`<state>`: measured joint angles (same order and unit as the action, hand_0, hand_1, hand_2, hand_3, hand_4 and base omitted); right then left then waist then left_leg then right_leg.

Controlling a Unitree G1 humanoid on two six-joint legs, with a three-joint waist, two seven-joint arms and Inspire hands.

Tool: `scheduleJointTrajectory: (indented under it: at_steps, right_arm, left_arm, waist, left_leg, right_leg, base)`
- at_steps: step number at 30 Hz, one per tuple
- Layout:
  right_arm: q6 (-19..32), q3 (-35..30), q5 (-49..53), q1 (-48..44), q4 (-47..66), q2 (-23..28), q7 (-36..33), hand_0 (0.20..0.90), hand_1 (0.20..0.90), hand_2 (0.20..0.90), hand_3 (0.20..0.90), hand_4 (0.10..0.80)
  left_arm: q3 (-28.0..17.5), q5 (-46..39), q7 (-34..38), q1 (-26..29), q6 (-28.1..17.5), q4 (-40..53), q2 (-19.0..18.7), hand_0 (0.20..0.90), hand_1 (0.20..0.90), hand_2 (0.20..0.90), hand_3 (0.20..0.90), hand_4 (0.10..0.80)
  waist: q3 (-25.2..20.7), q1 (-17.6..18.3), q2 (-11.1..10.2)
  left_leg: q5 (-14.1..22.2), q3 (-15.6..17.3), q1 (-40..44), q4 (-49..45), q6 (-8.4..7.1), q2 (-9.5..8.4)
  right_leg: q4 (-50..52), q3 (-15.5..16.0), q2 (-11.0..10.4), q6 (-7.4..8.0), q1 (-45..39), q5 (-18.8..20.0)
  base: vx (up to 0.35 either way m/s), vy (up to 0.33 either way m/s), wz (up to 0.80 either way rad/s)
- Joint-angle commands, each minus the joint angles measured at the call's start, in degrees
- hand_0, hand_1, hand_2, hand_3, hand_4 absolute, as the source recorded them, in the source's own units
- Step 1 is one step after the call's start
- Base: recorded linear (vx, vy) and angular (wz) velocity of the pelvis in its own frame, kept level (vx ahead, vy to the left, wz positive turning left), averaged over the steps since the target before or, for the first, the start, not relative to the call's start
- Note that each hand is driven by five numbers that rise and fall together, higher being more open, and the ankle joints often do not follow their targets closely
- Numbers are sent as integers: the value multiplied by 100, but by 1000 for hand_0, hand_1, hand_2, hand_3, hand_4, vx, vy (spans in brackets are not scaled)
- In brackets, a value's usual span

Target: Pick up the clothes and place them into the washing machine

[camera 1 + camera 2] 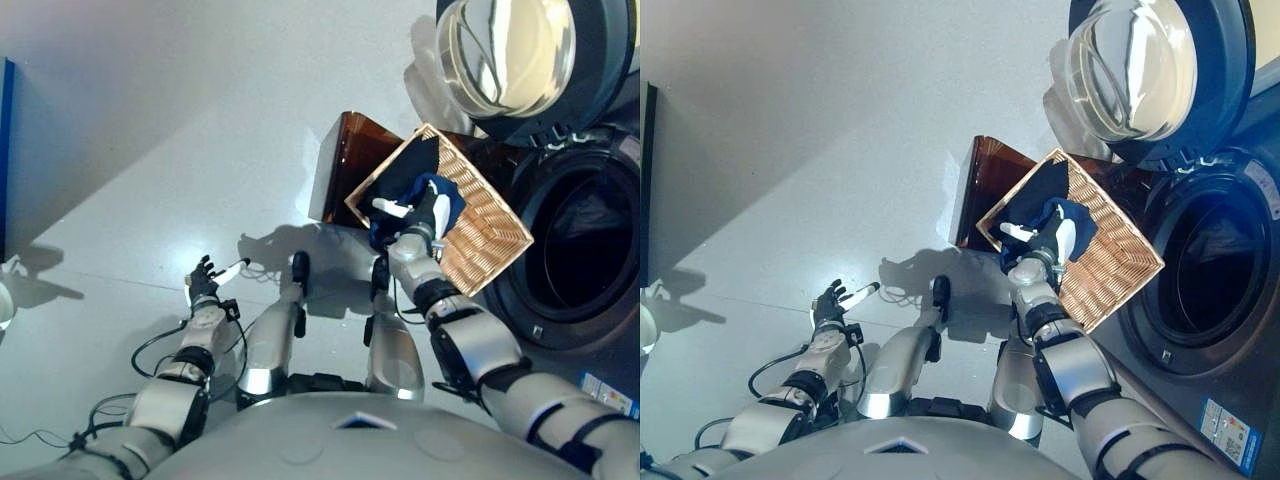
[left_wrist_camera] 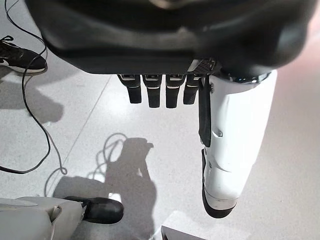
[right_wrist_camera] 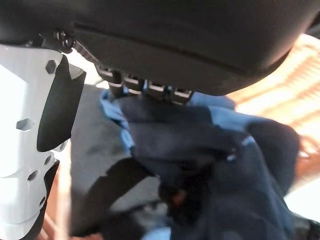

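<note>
- Right hand [image 1: 425, 215] is inside the wicker basket [image 1: 490, 225], reaching into the dark blue clothes [image 1: 440, 190] piled there.
- Right wrist view: the fingers [image 3: 145, 87] go straight down into the blue cloth [image 3: 200, 150] and their tips are buried in the folds. The white-covered thumb [image 3: 30, 125] stands off to one side, apart from the fabric, with nothing pinched against it that I can see.
- Cannot tell whether those fingers are curled on the cloth or only pushed into it; the tips are hidden.
- The clothes lie in the basket's left end, directly under and around the right fingers, with one blue fold draped past the hand toward the basket's middle. A darker, near-black garment [image 1: 1045, 180] lies behind it, toward the far rim.
- The basket is tilted, propped on a brown translucent box [image 1: 345, 165], just beside the washing machine [image 1: 580, 240].
- The washer's round door [image 1: 520, 55] is swung open above the basket; the drum opening [image 1: 1215, 280] is dark, contents not readable.
- Left hand [image 1: 205, 280] hangs low over bare floor [image 1: 150, 150], well apart from the basket. Its fingers [image 2: 150, 92] are straight and relaxed, the white thumb [image 2: 232, 145] extended, holding nothing.
- A person's black shoe [image 2: 17, 55] shows on the floor in the left wrist view.
</note>
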<state>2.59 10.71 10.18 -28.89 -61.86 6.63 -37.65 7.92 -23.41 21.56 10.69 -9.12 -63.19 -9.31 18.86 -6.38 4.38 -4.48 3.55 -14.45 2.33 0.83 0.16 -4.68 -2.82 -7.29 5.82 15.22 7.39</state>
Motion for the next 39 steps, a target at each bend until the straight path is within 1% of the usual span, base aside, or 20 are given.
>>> scheduleJointTrajectory:
  at_steps: [1, 5, 9, 16, 19, 22, 26, 34, 39]
  right_arm:
    - [462, -130, 187, 293, 758, 83, -351, 900, 900, 900, 900, 800]
    - [604, -282, 158, 584, 1018, 144, -430, 900, 900, 900, 900, 800]
    - [685, -388, 174, 668, 1083, 180, -487, 900, 900, 900, 900, 800]
    - [768, -666, 195, 753, 914, 380, -576, 900, 900, 900, 900, 800]
    - [802, -890, 417, 721, 739, 473, -614, 900, 900, 900, 900, 800]
    - [821, -956, 504, 697, 669, 531, -582, 900, 900, 900, 900, 800]
    - [836, -934, 831, 623, 525, 657, -80, 900, 900, 900, 900, 800]
    - [872, -927, 1021, 434, 323, 727, 89, 900, 900, 900, 900, 800]
    - [753, -674, 971, 252, 246, 765, 419, 900, 900, 900, 900, 800]
  left_arm:
    - [-138, 28, 319, -127, -119, -265, -99, 900, 900, 900, 900, 800]
    - [-203, 49, 323, -201, -147, -285, -94, 900, 900, 900, 900, 800]
    - [-244, 62, 320, -238, -171, -304, -88, 900, 900, 900, 900, 800]
    - [-241, 139, 287, -289, -211, -294, -82, 900, 900, 900, 900, 800]
    - [-213, 169, 253, -295, -216, -279, -78, 900, 900, 900, 900, 800]
    - [-217, 172, 220, -300, -213, -298, -75, 900, 900, 900, 900, 800]
    - [-218, 156, 90, -311, -195, -323, -100, 900, 900, 900, 900, 800]
    - [-220, 122, -1, -263, -142, -381, -146, 900, 900, 900, 900, 800]
    - [-190, 139, -78, -219, -142, -359, -166, 900, 900, 900, 900, 800]
  waist:
    - [-7, 250, 2]
    - [18, 369, 1]
    - [29, 425, 13]
    - [20, 510, 77]
    - [24, 544, 129]
    - [28, 554, 134]
    - [33, 538, 87]
    - [67, 505, 63]
    - [148, 435, 105]
  left_leg:
    - [30, 19, -567, -597, -365, 78]
    - [41, 110, -571, -614, -362, 110]
    - [61, 185, -573, -646, -361, 119]
    - [81, 242, -633, -681, -355, 107]
    - [87, 283, -661, -697, -360, 101]
    - [88, 292, -681, -701, -359, 96]
    - [61, 314, -721, -685, -378, 108]
    - [53, 307, -841, -748, -394, 103]
    - [59, 329, -1024, -846, -395, 73]
  right_leg:
    - [303, -32, -392, 455, -147, -144]
    - [330, -149, -382, 455, -54, -115]
    - [340, -224, -368, 460, 12, -98]
    - [397, -332, -395, 453, 150, -101]
    - [439, -370, -408, 454, 226, -101]
    - [445, -398, -402, 447, 265, -96]
    - [441, -367, -383, 443, 311, -82]
    - [493, -333, -358, 418, 416, -88]
    - [561, -322, -380, 430, 575, -72]
  base:
    - [-41, 27, -13]
    - [-31, 17, -18]
    - [-30, 18, -23]
    - [-18, 6, -14]
    - [-3, 2, -2]
    - [-1, -2, -1]
    - [1, -23, -1]
    - [1, -13, 0]
    - [-25, -7, -6]
